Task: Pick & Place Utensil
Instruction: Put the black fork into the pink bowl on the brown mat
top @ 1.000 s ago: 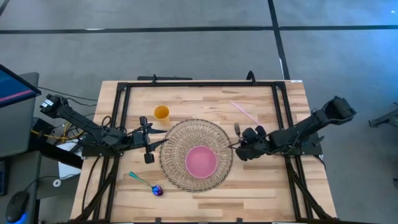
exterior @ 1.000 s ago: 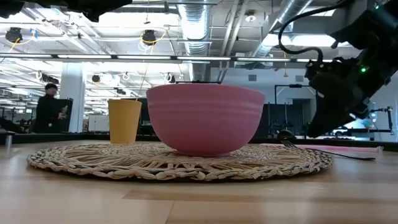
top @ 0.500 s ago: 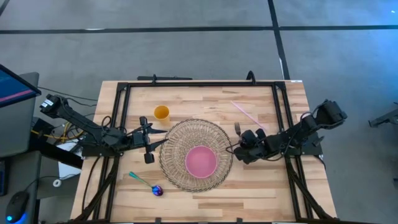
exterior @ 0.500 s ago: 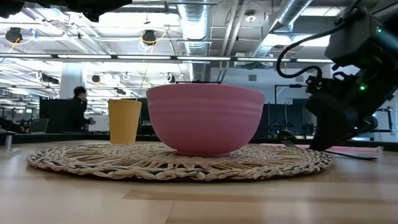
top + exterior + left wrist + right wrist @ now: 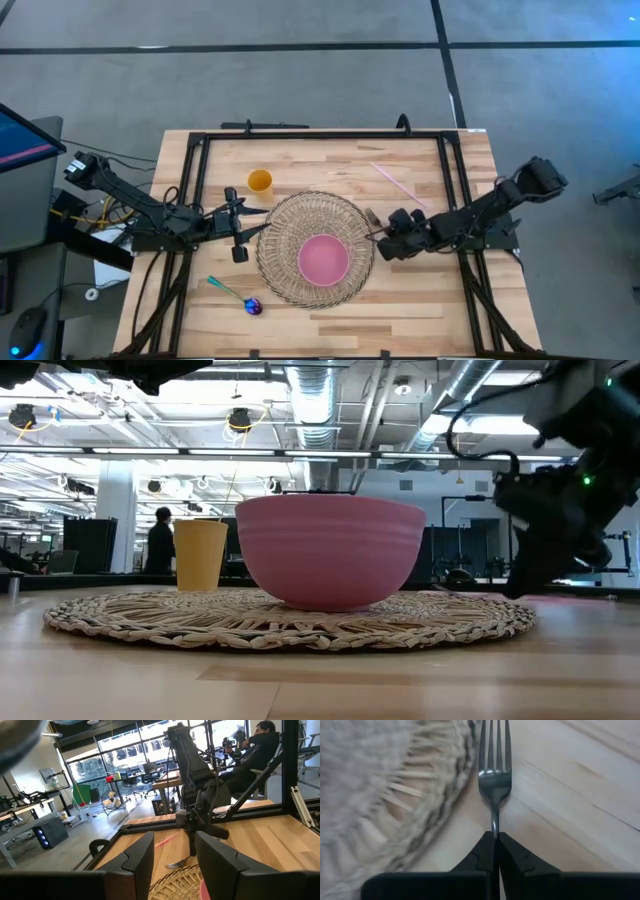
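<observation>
From above: right gripper (image 5: pixel 385 243) low at the woven mat's (image 5: pixel 283 215) right edge, beside the pink bowl (image 5: pixel 323 259); left gripper (image 5: pixel 238 230) idle at the mat's left edge, fingers spread.

At table level: bowl (image 5: pixel 330 550) on the mat (image 5: pixel 150 620), yellow cup (image 5: pixel 200 554) behind.

Left wrist: fork (image 5: pixel 176 864) tines out past the mat's rim.

Right wrist: fingers (image 5: pixel 485 851) pinched on the fork (image 5: pixel 494 775) handle, tines over bare wood. Grasp apparently done; carrying and placing left.

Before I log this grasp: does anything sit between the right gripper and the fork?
Nothing visible does. The right gripper is shut on the fork by its handle, beside the woven mat. The left gripper waits across the mat.
</observation>
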`<control>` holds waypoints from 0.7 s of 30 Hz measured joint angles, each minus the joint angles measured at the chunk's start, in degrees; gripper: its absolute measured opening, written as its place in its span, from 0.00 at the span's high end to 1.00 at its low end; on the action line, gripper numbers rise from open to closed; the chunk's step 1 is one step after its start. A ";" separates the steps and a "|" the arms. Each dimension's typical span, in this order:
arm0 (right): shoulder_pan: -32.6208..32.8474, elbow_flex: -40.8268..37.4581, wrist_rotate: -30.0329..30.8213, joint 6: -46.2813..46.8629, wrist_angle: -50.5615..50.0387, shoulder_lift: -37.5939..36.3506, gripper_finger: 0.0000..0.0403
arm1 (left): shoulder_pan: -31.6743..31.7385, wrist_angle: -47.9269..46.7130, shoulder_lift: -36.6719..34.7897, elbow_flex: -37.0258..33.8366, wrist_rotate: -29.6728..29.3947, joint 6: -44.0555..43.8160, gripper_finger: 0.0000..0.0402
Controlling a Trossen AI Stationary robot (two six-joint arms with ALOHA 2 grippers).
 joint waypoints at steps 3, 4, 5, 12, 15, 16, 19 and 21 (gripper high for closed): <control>-0.06 0.00 -1.10 -0.57 -0.01 -3.04 0.99 | 0.00 0.00 0.00 0.00 0.00 0.00 0.64; -0.05 0.08 -1.81 -1.01 -0.04 -4.15 0.99 | 0.00 0.00 0.00 0.00 0.00 0.00 0.64; -0.02 0.45 -2.60 -2.09 -0.18 -5.03 0.99 | 0.00 0.00 0.00 0.00 0.00 0.00 0.64; -0.20 9.14 -7.24 -11.51 -0.03 -9.11 0.99 | 0.00 -0.02 0.00 0.00 0.00 0.00 0.64; -0.15 15.29 -10.89 -16.45 -0.02 -8.87 0.99 | 0.00 -0.02 0.00 0.00 -0.01 0.00 0.64; -0.09 17.37 -11.54 -17.86 -0.25 -8.38 0.99 | 0.00 -0.02 0.00 0.00 -0.01 0.00 0.64; -0.13 24.01 -13.17 -21.52 -2.53 -5.58 0.99 | 0.00 -0.02 0.00 0.00 -0.01 0.00 0.64; -0.26 28.97 -15.56 -23.39 -4.91 -2.73 0.99 | 0.00 -0.04 0.00 0.00 0.00 0.00 0.64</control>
